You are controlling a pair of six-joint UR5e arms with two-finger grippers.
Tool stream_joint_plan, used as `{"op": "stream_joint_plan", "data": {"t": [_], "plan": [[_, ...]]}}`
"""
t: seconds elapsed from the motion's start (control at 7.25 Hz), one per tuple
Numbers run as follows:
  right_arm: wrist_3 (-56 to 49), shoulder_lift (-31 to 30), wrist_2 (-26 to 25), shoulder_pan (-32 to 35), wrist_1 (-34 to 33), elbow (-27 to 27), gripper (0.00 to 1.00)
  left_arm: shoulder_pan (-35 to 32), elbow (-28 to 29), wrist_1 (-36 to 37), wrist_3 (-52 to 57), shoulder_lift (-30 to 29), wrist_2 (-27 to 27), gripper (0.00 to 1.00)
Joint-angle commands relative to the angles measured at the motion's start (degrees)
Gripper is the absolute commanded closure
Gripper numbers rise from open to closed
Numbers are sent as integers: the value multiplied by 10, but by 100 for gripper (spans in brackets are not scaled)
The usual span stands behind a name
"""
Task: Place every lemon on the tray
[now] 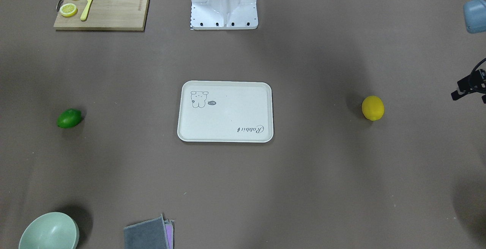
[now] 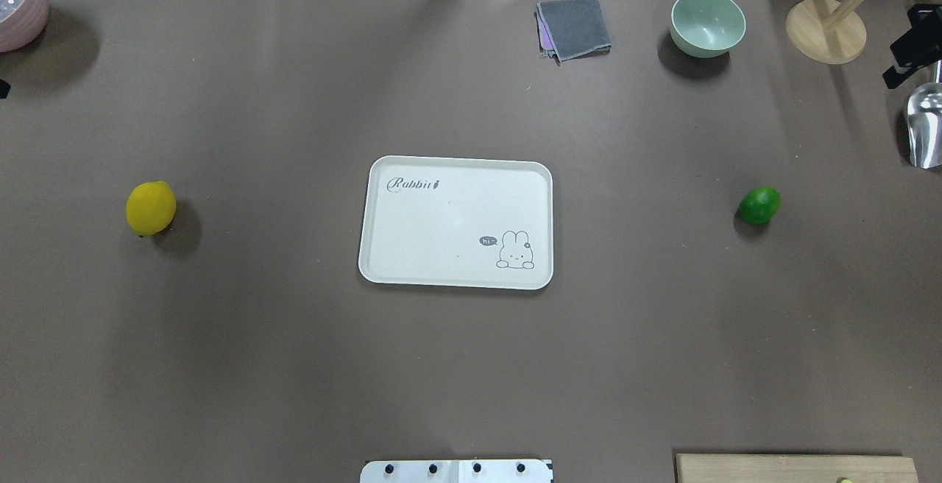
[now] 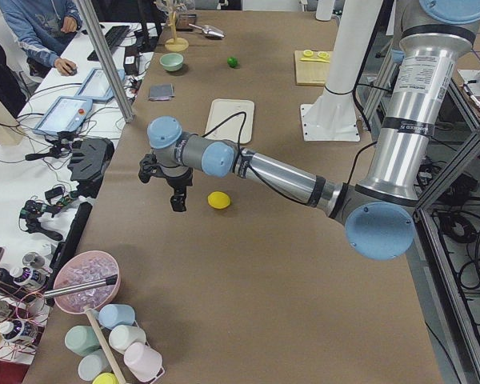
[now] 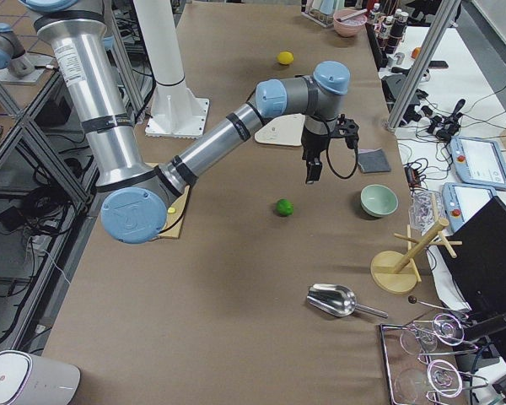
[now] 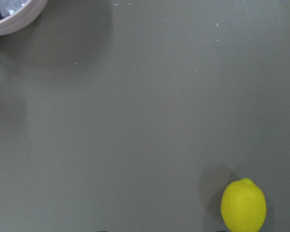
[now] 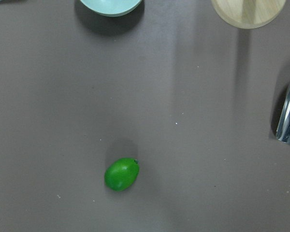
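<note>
The yellow lemon [image 1: 373,107] lies on the brown table on my left side, also in the overhead view [image 2: 151,207] and low right in the left wrist view [image 5: 243,205]. The green lemon [image 1: 69,118] lies on my right side [image 2: 759,205], below centre in the right wrist view [image 6: 122,174]. The cream tray [image 2: 441,225] sits empty in the middle between them. My left gripper [image 3: 178,200] hovers just outboard of the yellow lemon. My right gripper [image 4: 310,173] hovers above and beyond the green lemon. Neither holds anything; both are open.
A wooden cutting board [image 1: 114,10] with lemon slices and a yellow knife lies near the robot base [image 1: 224,4]. A green bowl [image 2: 708,23], grey cloth [image 2: 574,26], wooden stand [image 2: 824,30], metal scoop [image 2: 926,126] and pink bowl [image 2: 18,4] line the far side.
</note>
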Motion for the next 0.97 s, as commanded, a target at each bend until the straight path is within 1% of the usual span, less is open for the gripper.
{"op": "stream_joint_plan", "data": {"t": [0.0,0.28,0.55,0.69,0.83], "plan": [[35,2,-1,-28,1,15,0,31,-47,-16,-95,7,10,2],[36,2,-11,-47,3,14,0,98,-71,-25,-99,10,14,2],[85,-6,-29,-67,7,17,0,128,-68,-41,-99,16,50,2],[103,-6,-36,-83,7,17,0,133,-51,-44,-96,15,63,2],[107,-9,-46,-93,8,14,0,133,-14,-84,-95,16,64,2]]}}
